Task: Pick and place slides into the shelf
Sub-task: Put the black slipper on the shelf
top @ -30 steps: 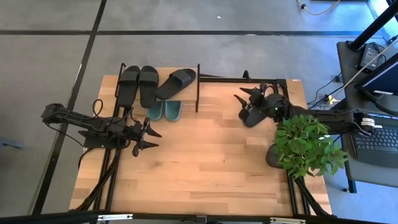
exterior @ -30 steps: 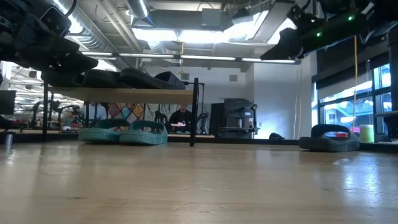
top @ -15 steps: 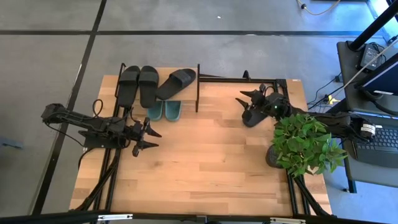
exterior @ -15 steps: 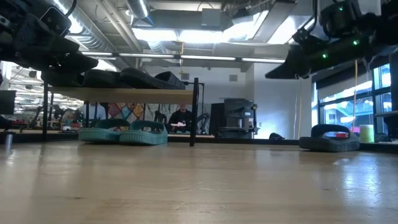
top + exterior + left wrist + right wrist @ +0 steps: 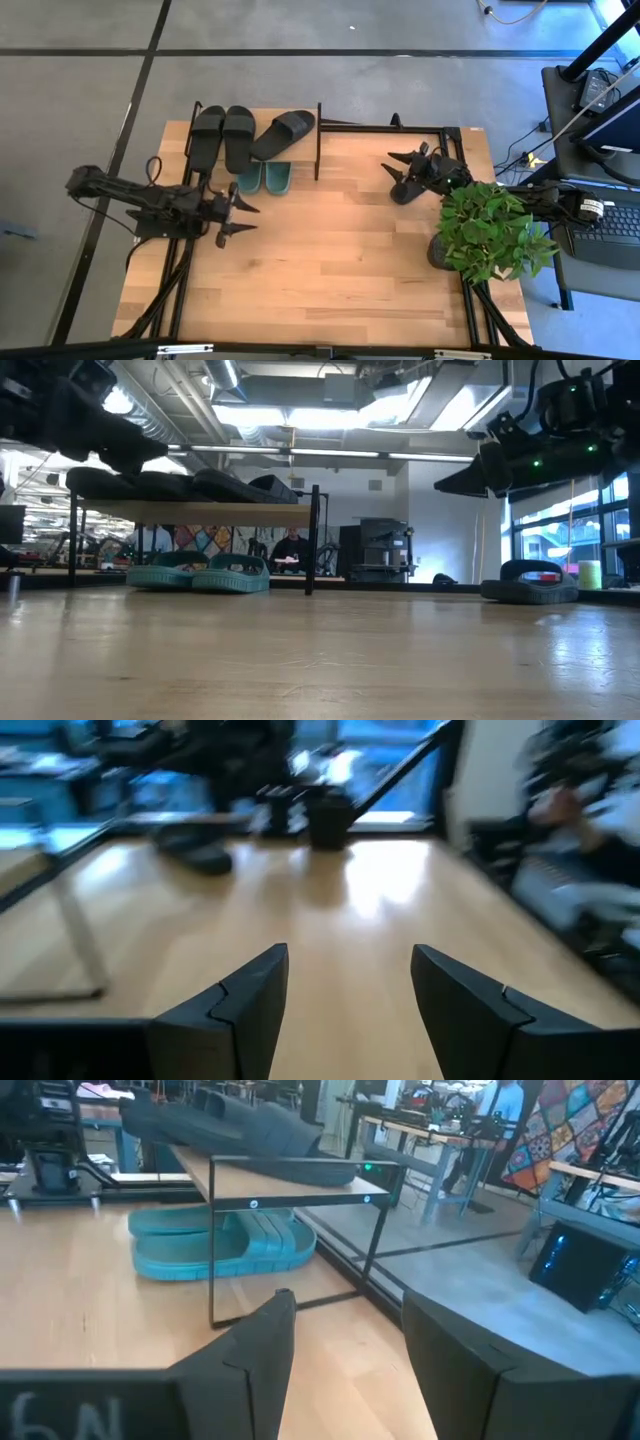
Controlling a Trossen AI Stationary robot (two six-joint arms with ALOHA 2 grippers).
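The right tool hangs with its fingers spread and nothing between them, above the last black slide at the far right part of the surface. In the low view that slide lies flat on the wood, well below the tool. The left tool is also spread and empty, hovering over the surface just in front of the shelf.

On the shelf's light wood top board lie three matte black slides: two side by side and straight, the third lying askew with its toe toward the right post. Under the board, on the lower level, the two sage green slides sit as a pair, touching each other; each slide has one wide strap.

Compared with a second ago, the right tool has pulled back toward the leafy plant and dropped lower in the low view, uncovering more of the slide beneath it. The left tool has shifted only slightly, and the slides on the shelf lie as before.
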